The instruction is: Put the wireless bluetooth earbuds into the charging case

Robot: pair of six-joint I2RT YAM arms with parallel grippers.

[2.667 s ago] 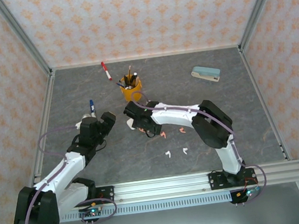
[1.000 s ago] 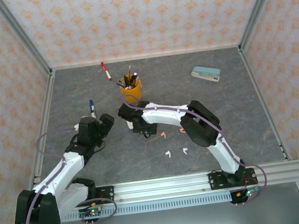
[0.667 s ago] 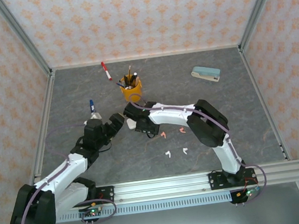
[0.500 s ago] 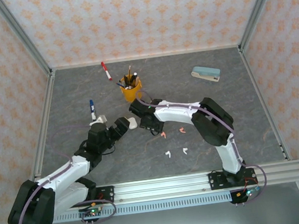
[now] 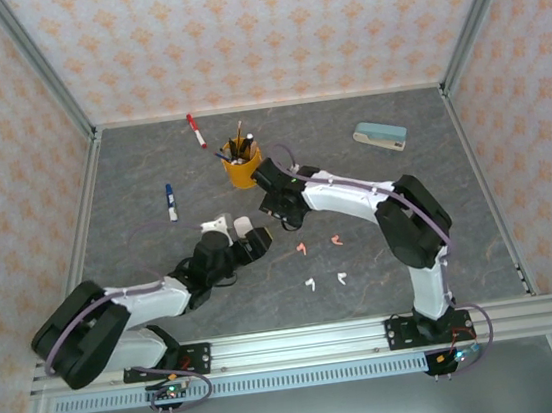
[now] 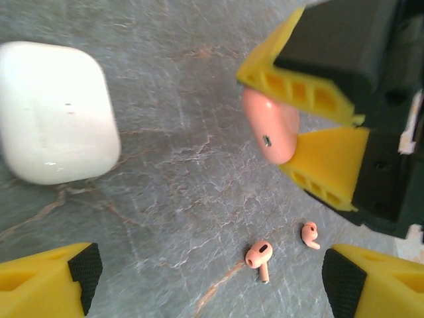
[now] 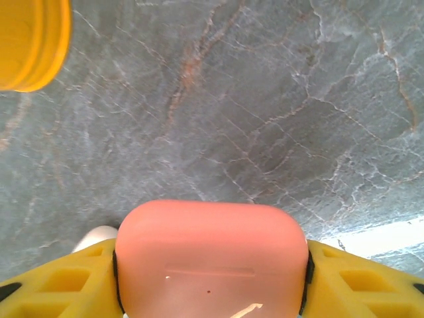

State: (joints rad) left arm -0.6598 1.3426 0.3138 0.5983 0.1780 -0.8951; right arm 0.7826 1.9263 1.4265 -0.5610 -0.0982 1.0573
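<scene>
Left pincer (image 6: 209, 275): wide open, nothing in it, hanging low over the table (image 6: 185, 172).
Right pincer (image 5: 276, 209): clamped on the pink case (image 7: 212, 258), which looks lifted off the surface.
What's just changed: I've swung the left arm in from the left side to the middle. The right arm has carried the pink case back toward the cup (image 5: 242, 165), away from the white case.
White case (image 6: 56, 112): flat on the table, just ahead of the left pincer and off to one side. Nothing is touching it, and the lid looks shut.
Pink case lid: seam looks closed too, far as I can tell.
What that means: my guess is each arm now has its own case to deal with. No bud is in yet, and a lid has to come open first.
Pink buds (image 6: 258, 255): two, loose on the table near each other, between the pincers and the near edge.
White buds (image 5: 309, 285): two, side by side, a bit nearer the arm bases than the pink pair.
Cases: two, one pink and one white.
Cup: one, yellow, stuffed with pens.
Markers: two, a red one (image 5: 194, 131) and a blue one (image 5: 170, 201), well off to the left.
Teal-topped block (image 5: 380, 136): one, far right, out of the way.
</scene>
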